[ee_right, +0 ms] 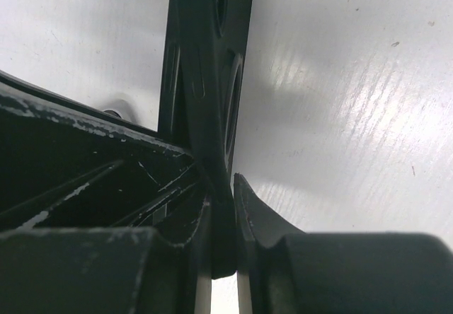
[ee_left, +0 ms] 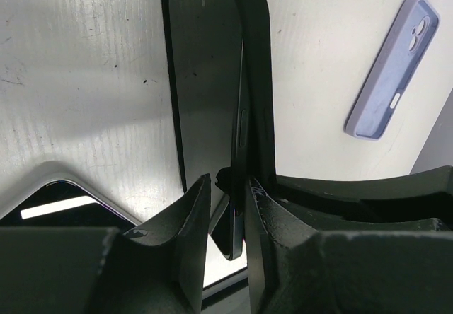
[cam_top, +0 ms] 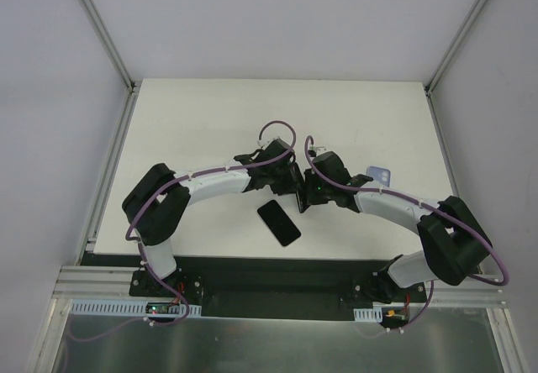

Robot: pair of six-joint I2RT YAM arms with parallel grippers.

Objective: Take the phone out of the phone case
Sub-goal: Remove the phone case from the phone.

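Mid-peel, I'd say. The left claw [ee_left: 225, 201] looks clamped on the phone [ee_left: 205, 80] and the right claw [ee_right: 222, 187] is pinched tight on the black phone case [ee_right: 212, 59]. Both are held on edge over the middle of the desk [cam_top: 202, 121]. One long side seems popped loose. Next move probably needs a steady pull apart with no twisting.
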